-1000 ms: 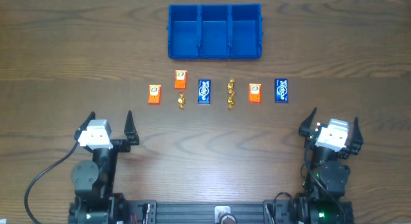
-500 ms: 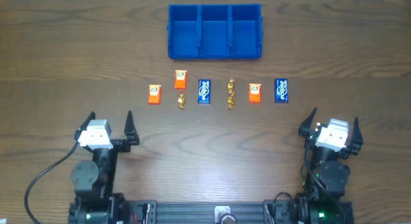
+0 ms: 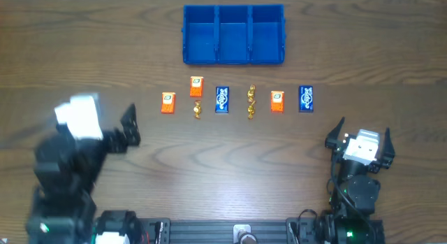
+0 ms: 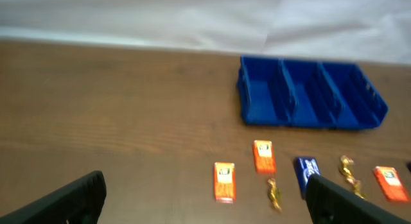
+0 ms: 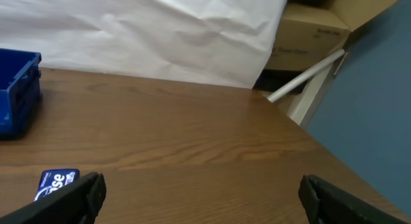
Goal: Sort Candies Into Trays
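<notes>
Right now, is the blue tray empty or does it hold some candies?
Empty: the blue tray shows only bare floors in all three compartments.

Top cam looks straight down on the surface (image 3: pixel 223 167); both wrist cams sit low, looking across it, all three catching the blue tray (image 3: pixel 234 59).

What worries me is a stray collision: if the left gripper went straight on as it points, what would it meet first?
Probably nothing nearby, as the left gripper points out over the candies; the blue tray lies off to the right. Depth is uncertain.
</notes>
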Controlling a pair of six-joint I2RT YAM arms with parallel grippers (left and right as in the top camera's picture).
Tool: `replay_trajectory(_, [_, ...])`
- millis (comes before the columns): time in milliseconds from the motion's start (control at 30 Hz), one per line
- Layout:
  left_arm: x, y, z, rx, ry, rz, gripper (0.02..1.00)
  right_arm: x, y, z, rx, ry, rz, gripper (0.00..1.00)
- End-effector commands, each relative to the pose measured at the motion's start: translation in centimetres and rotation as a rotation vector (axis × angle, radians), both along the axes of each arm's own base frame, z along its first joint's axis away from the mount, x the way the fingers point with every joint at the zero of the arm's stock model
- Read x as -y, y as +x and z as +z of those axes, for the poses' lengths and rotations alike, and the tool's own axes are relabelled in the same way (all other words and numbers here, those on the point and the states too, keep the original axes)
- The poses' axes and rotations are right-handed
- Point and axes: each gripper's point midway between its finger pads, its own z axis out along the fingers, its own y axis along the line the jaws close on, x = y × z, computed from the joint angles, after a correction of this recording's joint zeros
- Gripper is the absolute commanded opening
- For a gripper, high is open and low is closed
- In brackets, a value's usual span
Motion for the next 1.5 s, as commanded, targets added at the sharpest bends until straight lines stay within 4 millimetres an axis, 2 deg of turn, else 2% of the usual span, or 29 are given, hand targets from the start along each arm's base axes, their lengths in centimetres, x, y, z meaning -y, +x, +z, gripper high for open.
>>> replay_trajectory(33, [0.3, 3.6, 0.8, -0.233, -0.051, 0.034, 0.998, 0.1, -0.1, -0.1, -0.005, -0.009, -0.006, 0.998])
replay_trajectory(100, [0.6, 4.8, -0.2, -0.333, -0.056, 0.032, 0.998, 0.1, -0.1, -0.1, -0.006, -0.009, -0.006, 0.998])
replay_trajectory(167, [1.1, 6.1, -2.2, -0.443, -0.069, 0.022, 0.998, 0.1, -0.1, -0.1, -0.005, -0.009, -0.006, 0.998])
replay_trajectory(400, [1.9, 8.1, -11.2, -0.768, -0.065, 0.023, 1.0, 0.1, -0.1, -0.1, -0.005, -0.009, -0.006, 0.998])
replay_trajectory(600, [3.3, 9.8, -16.4, -0.88, -0.02, -0.012, 1.0, 0.1, -0.1, -0.1, -0.005, -0.009, -0.006, 0.998])
replay_trajectory(833, [3.9, 10.6, -21.8, -0.987, 0.019, -0.027, 1.0, 0.1, -0.1, -0.1, -0.005, -0.009, -0.006, 0.998])
replay_trajectory(1000, [5.0, 11.1, -24.0, -1.005, 0.072, -0.095, 1.0, 0.1, -0.1, -0.1, -0.005, -0.009, -0.006, 0.998])
replay_trajectory(1200, [6.3, 11.2, -25.4, -1.012, 0.116, -0.154, 1.0, 0.1, -0.1, -0.1, -0.006, -0.009, -0.006, 0.998])
replay_trajectory(1367, [6.1, 10.9, -26.9, -1.047, 0.143, -0.146, 1.0, 0.1, -0.1, -0.1, -0.005, -0.009, -0.006, 0.998])
replay_trajectory(1500, [6.1, 10.9, -27.3, -1.056, 0.147, -0.143, 1.0, 0.1, -0.1, -0.1, -0.005, -0.009, -0.006, 0.998])
